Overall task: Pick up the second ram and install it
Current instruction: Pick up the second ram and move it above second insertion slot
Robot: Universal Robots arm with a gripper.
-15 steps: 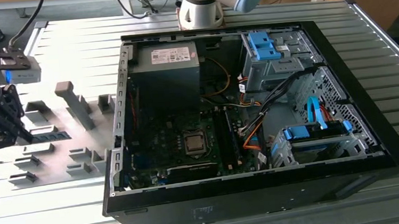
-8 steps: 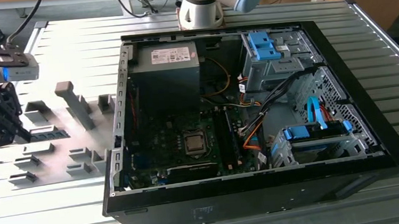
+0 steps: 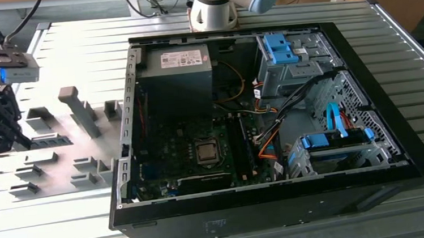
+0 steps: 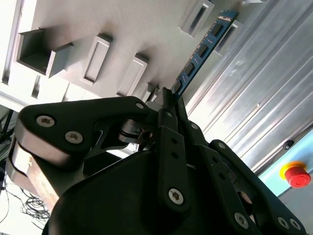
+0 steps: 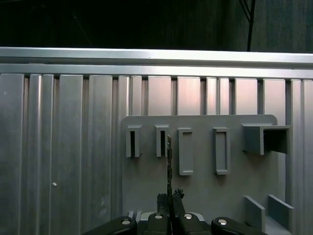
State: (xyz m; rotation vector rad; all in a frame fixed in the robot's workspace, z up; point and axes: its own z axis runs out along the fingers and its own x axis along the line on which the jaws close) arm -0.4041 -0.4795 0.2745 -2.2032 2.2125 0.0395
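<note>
The second ram [image 4: 203,49] is a thin blue-green board with small dark chips, and it sticks out from between my fingertips. My gripper [image 4: 169,96] is shut on one end of it. In the first wrist view the ram [image 5: 169,159] shows edge-on, rising from the gripper [image 5: 169,197] in front of the grey holder plate [image 5: 205,186]. In the exterior view the gripper [image 3: 18,143] hangs at the exterior view's left over the holder plate, well away from the open computer case [image 3: 396,155]. There the ram [image 3: 49,141] points toward the case.
The grey holder plate [image 3: 56,165] carries several raised slots and blocks. The case lies open on the ribbed metal table [image 3: 54,233], showing its motherboard [image 3: 192,154], memory slots [image 3: 236,140], cables and blue drive latches. A red stop button [image 4: 296,175] sits beyond the table edge.
</note>
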